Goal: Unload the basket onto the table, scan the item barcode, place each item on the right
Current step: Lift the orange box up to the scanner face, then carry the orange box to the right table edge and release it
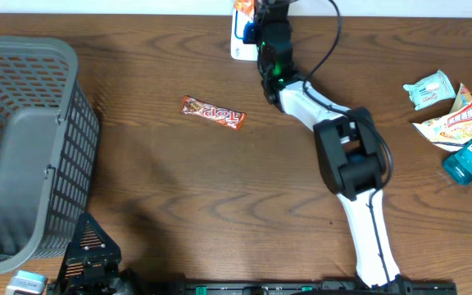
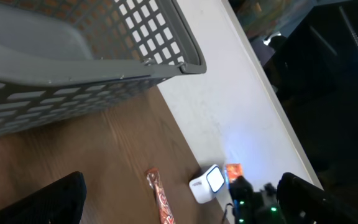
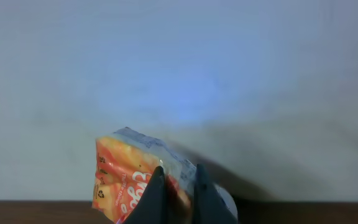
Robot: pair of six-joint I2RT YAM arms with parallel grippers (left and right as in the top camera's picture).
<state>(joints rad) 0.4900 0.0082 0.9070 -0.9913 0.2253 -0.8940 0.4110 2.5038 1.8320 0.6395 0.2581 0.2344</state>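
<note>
My right fingers (image 3: 156,199) were clamped shut on the lower edge of an orange packet (image 3: 120,177), pinching the crinkled film so that the packet stood up and leaned a little to one side. Behind it was only a pale wall washed with a bluish glow. From overhead, the packet sat at the far edge of the surface (image 1: 220,205), just beside the scanner (image 1: 240,45), whose window was lit. I could not tell whether the two were touching.

My left fingers (image 2: 61,202) were spread wide and held nothing. They hung at the near corner by the basket (image 1: 76,164).

I judged that the presenting step was in hand: the item was lifted and brought to the scanner, but no barcode showed on the faces I could see. The next move called for turning the packet until its coded face met the lit window, while keeping the film flat enough to read.

A candy bar (image 1: 212,114) lay alone mid-surface. Tissues (image 1: 428,88), a snack bag (image 1: 457,119) and a blue bottle (image 1: 471,157) waited far to the right.
</note>
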